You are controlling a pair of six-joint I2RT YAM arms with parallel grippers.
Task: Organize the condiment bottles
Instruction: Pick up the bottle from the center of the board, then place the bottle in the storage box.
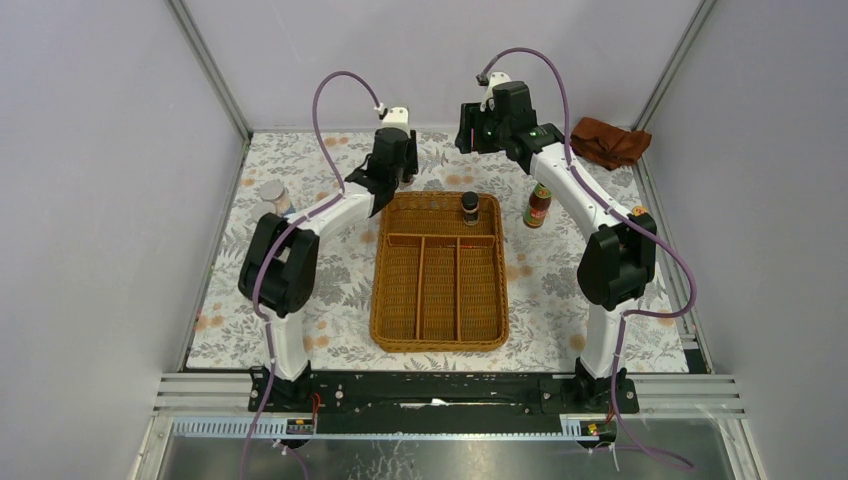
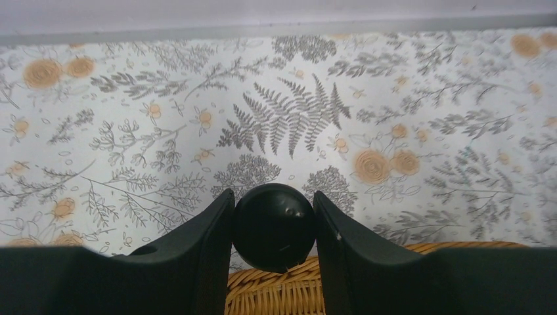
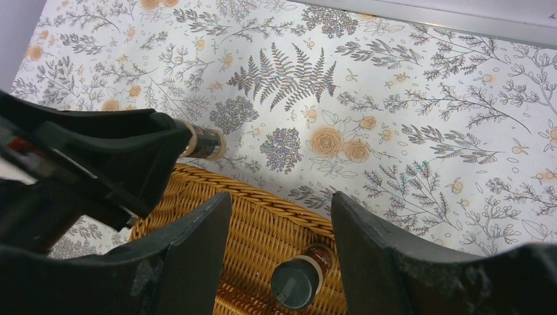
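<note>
My left gripper (image 2: pixel 273 223) is shut on the black cap of a tiny dark bottle (image 2: pixel 273 226), held just behind the back left rim of the wicker tray (image 1: pixel 440 335). The right wrist view shows this bottle (image 3: pixel 203 143) sticking out of the left fingers. A second tiny dark black-capped bottle (image 1: pixel 470 207) stands in the tray's back compartment. My right gripper (image 3: pixel 282 216) is open and empty, hovering above that bottle (image 3: pixel 299 279). A red yellow-capped sauce bottle (image 1: pixel 538 205) stands right of the tray. A silver-lidded shaker (image 1: pixel 272 195) stands at the far left. The other bottles are mostly hidden by my arms.
The tray has one wide back compartment and three long front ones. A rust-brown cloth (image 1: pixel 610 142) lies at the back right corner. The floral mat (image 1: pixel 545 290) covers the table, with walls on three sides.
</note>
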